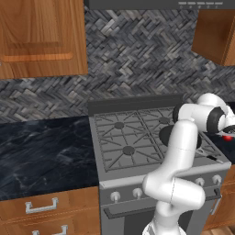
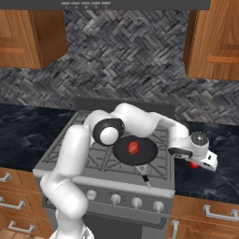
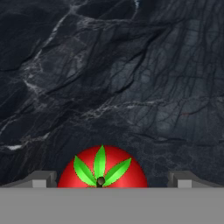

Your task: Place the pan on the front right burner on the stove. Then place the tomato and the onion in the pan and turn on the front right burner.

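Right now the round dark frying pan [image 2: 135,151] sits on the grey gas stove's [image 1: 110,137] front right burner with a dull red-brown onion [image 2: 133,148] inside. Over the black marble counter [image 3: 109,78], just past the stove's right edge, the two-finger gripper [image 3: 109,179] hangs with jaws wide apart, empty, the bright red green-topped tomato [image 3: 101,171] directly beneath, centred between the tips, stem pointing up at the hand
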You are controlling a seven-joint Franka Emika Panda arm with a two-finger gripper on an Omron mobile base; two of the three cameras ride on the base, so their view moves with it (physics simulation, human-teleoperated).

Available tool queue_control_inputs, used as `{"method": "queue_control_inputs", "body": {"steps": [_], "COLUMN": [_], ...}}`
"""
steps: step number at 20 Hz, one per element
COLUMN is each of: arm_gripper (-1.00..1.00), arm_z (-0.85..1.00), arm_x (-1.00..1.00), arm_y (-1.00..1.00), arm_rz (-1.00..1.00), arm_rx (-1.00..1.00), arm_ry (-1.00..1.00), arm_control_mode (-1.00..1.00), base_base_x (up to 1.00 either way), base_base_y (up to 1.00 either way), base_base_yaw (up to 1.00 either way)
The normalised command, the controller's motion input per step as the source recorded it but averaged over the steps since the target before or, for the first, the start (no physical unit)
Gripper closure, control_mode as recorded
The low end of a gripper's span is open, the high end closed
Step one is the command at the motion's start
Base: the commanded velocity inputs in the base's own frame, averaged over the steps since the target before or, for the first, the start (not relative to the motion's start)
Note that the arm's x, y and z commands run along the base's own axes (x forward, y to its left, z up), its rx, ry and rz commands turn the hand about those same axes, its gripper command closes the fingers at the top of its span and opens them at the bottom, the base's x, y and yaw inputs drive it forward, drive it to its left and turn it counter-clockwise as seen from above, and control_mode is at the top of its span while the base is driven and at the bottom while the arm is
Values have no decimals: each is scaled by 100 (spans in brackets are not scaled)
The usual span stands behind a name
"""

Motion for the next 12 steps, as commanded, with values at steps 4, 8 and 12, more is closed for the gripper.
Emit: {"method": "queue_control_inputs", "body": {"steps": [4, 8, 12], "arm_gripper": [-100, 100, 100], "arm_z": [0, 0, 0], "arm_x": [0, 0, 0], "arm_y": [0, 0, 0], "arm_rz": [0, 0, 0], "arm_rx": [0, 0, 0], "arm_ry": [0, 0, 0], "arm_control_mode": [-100, -100, -100], "base_base_x": [0, 0, 0], "base_base_y": [0, 0, 0], "base_base_yaw": [0, 0, 0]}}
